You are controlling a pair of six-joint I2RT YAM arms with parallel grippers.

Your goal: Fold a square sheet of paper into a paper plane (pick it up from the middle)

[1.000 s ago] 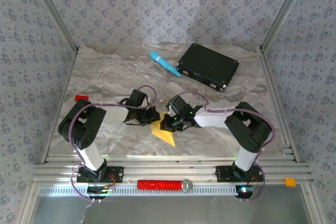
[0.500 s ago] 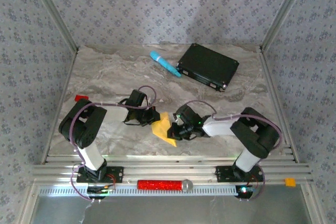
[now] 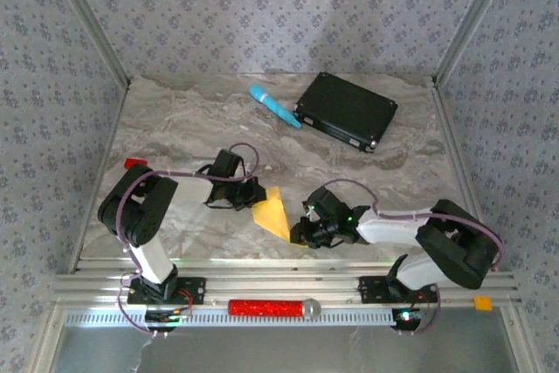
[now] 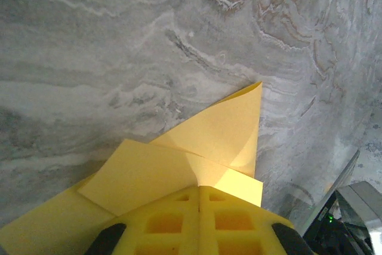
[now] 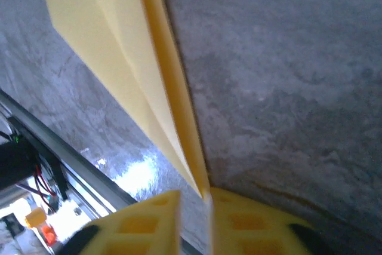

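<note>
The yellow square sheet of paper [image 3: 272,214] lies on the marble table, creased into a long triangle with a sharp tip that points near-right. My left gripper [image 3: 251,196] is shut on its wide far-left end. In the left wrist view the folded flaps of the paper [image 4: 221,129] spread out from my closed left gripper [image 4: 200,190]. My right gripper [image 3: 300,235] sits at the pointed end. In the right wrist view the paper [image 5: 119,46] narrows to its tip right at my right gripper [image 5: 194,201], whose jaws stand slightly apart, the tip touching the right finger.
A black flat box [image 3: 346,111] and a light-blue cylinder [image 3: 274,106] lie at the back of the table. A small red block [image 3: 134,163] sits at the left edge. The front aluminium rail [image 5: 59,147] runs close in front of the paper's tip.
My right gripper has slid near-right along the paper to its tip, and its jaws have parted. The left gripper has stayed shut on the paper.
</note>
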